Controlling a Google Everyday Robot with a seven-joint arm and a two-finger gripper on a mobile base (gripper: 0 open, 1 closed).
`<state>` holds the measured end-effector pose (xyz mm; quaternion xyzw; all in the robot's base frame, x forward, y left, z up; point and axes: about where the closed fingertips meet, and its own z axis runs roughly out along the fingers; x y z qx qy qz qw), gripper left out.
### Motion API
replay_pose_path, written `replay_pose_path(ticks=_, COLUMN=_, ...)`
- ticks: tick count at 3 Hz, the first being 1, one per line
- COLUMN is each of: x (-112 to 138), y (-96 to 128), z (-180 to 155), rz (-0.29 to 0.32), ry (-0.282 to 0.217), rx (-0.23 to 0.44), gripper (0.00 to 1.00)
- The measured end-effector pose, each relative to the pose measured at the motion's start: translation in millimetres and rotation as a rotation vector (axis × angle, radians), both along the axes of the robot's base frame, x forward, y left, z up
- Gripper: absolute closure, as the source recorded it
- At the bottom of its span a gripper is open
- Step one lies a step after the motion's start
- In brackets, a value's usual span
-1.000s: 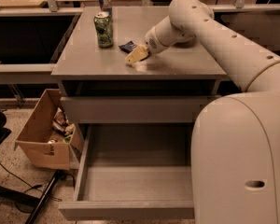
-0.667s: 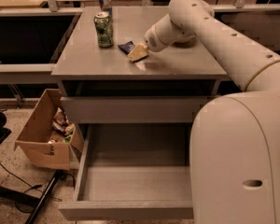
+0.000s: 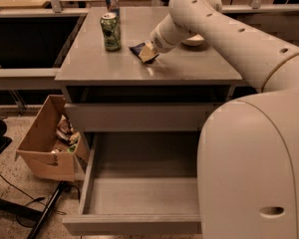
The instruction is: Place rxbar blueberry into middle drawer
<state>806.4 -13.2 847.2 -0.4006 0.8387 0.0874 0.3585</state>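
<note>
Claw (image 3: 149, 52) clenched on rxbar blueberry (image 3: 138, 48) over tabletop (image 3: 194, 66); middle drawer (image 3: 134, 224) open

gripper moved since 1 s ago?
Yes, slightly. The gripper, at the rxbar blueberry right of the green can, has shifted up-frame, away from the front edge of the cabinet top.
</note>
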Motion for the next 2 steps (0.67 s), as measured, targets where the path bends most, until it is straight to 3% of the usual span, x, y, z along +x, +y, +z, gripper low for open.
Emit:
replay_pose_path(ticks=1, x=0, y=1, z=1, rz=0.004, ry=0.000, rx=0.005, gripper=1.00)
replay_pose_path(ticks=2, x=-11, y=-21, z=11, rz=0.014, ry=-0.017, rx=0.031, gripper=1.00)
